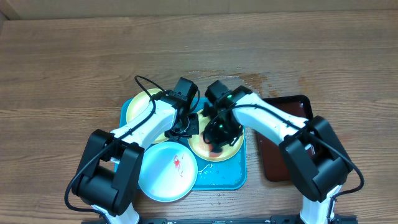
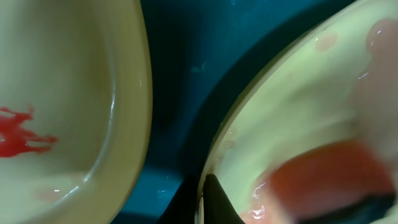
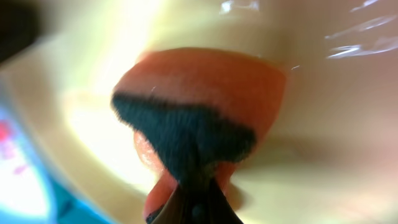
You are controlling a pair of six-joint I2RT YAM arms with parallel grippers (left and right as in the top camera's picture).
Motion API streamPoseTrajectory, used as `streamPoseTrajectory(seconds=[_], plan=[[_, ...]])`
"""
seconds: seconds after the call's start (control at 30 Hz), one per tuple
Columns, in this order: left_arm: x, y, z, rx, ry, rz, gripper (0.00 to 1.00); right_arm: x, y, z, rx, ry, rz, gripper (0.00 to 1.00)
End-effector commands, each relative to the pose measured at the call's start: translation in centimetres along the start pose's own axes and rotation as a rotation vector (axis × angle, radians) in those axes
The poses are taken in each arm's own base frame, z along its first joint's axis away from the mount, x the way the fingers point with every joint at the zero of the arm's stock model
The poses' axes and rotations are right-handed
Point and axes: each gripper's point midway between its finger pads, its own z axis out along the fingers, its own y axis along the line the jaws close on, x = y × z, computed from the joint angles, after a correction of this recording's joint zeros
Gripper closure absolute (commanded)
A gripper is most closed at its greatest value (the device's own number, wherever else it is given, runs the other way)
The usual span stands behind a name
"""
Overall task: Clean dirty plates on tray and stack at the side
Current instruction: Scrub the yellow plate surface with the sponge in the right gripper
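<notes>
**A:** The plates (image 1: 155, 163): where do they sit?

**B:** All three are on the turquoise tray (image 1: 225, 178). One yellow-green plate (image 1: 138, 106) is at 10 o'clock. The blue-white plate (image 1: 158, 182), with a red smear, is at 7 o'clock and overhangs the rim. A second yellow-green plate (image 1: 235, 148) is at 3 o'clock.

**A:** And the hands?

**B:** The left hand (image 1: 186, 123) is closed on the second plate's rim, with fingers (image 2: 217, 202) either side. The right hand (image 1: 219, 132) is clamped on an orange sponge (image 3: 205, 81) with a black scouring face, pressed into that same wet plate.

**A:** Anything else?

**B:** A dark reddish-brown tray (image 1: 286, 155) lies on the wooden counter (image 1: 93, 50), just beside the turquoise one at its 3 o'clock.
</notes>
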Motion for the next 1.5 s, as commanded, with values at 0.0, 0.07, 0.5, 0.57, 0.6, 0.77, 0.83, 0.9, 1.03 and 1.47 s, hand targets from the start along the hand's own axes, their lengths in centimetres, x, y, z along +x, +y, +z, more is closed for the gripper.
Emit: streamPoseTrajectory(seconds=[0.0, 0.07, 0.5, 0.57, 0.6, 0.77, 0.83, 0.9, 1.03, 1.47], plan=[[0.3, 1.0, 0.9, -0.042, 0.021, -0.011, 0.96, 0.1, 3.4, 0.8, -0.172, 0.014, -0.041, 0.96], [0.3, 1.0, 0.9, -0.042, 0.022, -0.011, 0.96, -0.9, 3.2, 0.7, -0.177, -0.019, 0.041, 0.96], [0.4, 1.0, 0.9, -0.043, 0.024, -0.011, 0.96, -4.5, -7.2, -1.4, 0.107, -0.221, 0.582, 0.96], [0.4, 1.0, 0.9, -0.043, 0.023, -0.011, 0.96, -2.9, -9.3, -1.7, 0.192, -0.188, 0.63, 0.96], [0.4, 1.0, 0.9, -0.043, 0.023, -0.011, 0.96, -2.4, -9.8, -1.8, 0.217, -0.177, 0.64, 0.96], [0.3, 1.0, 0.9, -0.045, 0.021, -0.011, 0.96, 0.7, -11.4, -2.2, 0.353, -0.071, 0.568, 0.96], [0.3, 1.0, 0.9, -0.044, 0.019, -0.011, 0.96, 0.7, -10.1, -1.8, 0.305, -0.038, 0.449, 0.96], [0.2, 1.0, 0.9, -0.042, 0.015, -0.01, 0.96, 0.7, -6.4, -0.8, 0.156, 0.016, 0.19, 0.96], [0.2, 1.0, 0.9, -0.042, 0.015, -0.01, 0.96, 1.0, -1.5, 0.1, -0.022, 0.046, -0.084, 0.96], [0.2, 1.0, 0.9, -0.041, 0.015, -0.01, 0.96, -2.7, -0.9, -0.3, 0.067, -0.1, 0.098, 0.96]])
